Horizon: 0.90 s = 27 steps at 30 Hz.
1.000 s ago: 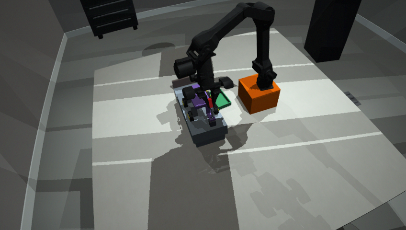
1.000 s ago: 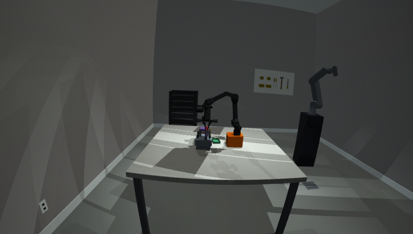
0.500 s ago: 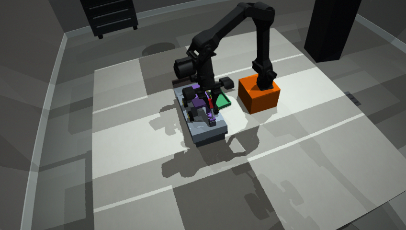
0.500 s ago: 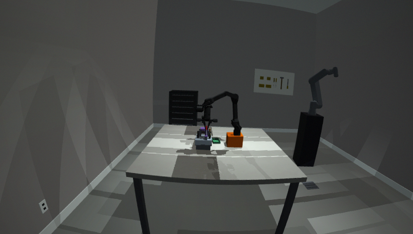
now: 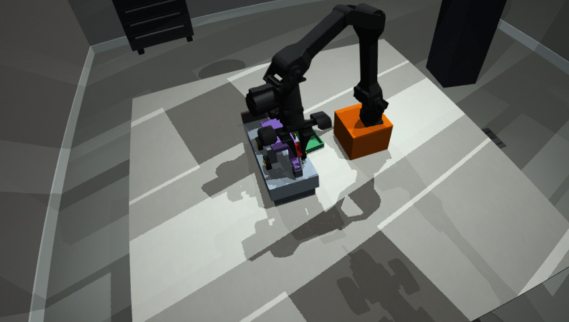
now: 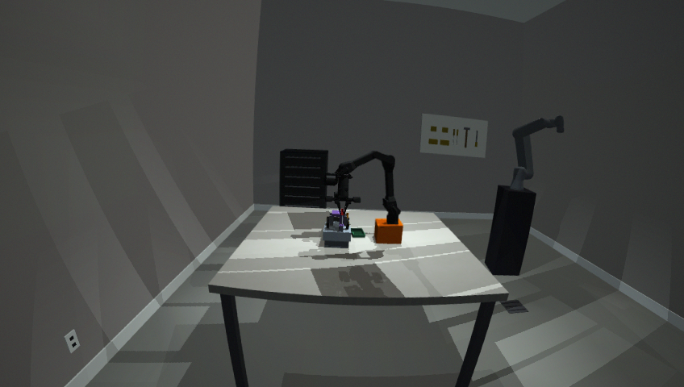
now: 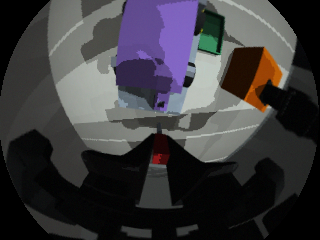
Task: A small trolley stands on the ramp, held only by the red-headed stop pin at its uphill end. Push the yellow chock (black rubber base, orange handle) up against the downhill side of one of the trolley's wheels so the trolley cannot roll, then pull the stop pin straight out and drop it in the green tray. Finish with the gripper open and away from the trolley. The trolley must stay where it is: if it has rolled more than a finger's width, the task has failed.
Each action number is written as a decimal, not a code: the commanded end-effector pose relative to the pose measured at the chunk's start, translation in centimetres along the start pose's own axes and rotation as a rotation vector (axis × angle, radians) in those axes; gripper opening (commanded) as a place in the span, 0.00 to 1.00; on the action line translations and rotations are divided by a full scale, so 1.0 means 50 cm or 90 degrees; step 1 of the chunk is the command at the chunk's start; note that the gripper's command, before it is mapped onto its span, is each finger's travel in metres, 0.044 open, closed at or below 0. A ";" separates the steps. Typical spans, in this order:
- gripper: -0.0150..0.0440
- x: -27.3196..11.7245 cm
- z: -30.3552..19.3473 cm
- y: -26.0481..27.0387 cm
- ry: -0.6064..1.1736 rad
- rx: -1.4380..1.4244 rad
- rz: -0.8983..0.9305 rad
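My gripper [image 5: 298, 154] [image 6: 342, 216] [image 7: 159, 137] is shut on the red head of the stop pin [image 5: 298, 148] [image 6: 342, 211] [image 7: 160, 155], above the near end of the grey-blue ramp [image 5: 293, 192] [image 6: 336, 236] [image 7: 175, 106]. The pin's thin grey shaft sticks out below the fingertips and looks clear of the purple bracket [image 5: 295, 163] [image 7: 161, 101] in the wrist view. The purple trolley [image 5: 271, 123] [image 6: 335, 212] [image 7: 170, 30] stands on the ramp behind. The green tray [image 5: 317, 149] [image 6: 358, 235] [image 7: 218, 52] lies right of the ramp. I cannot make out the chock clearly; the arm and trolley hide much there.
The arm's orange base block [image 5: 369, 140] [image 6: 388, 233] [image 7: 244, 72] stands right of the tray. The pale table [image 5: 179, 271] [image 6: 269, 268] carries the ramp, tray and base block. Shadows cross the table. A drawer cabinet [image 5: 156, 23] [image 6: 303, 177] stands behind it.
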<state>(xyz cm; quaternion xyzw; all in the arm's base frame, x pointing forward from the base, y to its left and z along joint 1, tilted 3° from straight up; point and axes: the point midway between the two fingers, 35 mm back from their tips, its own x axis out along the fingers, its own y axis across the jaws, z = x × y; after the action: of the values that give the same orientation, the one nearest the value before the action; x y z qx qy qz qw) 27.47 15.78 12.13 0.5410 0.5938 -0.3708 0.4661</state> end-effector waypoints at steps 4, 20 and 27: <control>0.25 -0.001 -0.003 -0.030 0.000 0.000 0.006; 0.25 0.004 -0.005 -0.143 0.000 0.001 0.003; 0.25 0.004 -0.004 -0.163 0.000 0.001 0.002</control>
<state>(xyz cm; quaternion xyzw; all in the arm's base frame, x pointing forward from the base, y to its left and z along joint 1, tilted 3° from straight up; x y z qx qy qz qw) 19.58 15.01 11.46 0.5413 0.5943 -0.3702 0.4656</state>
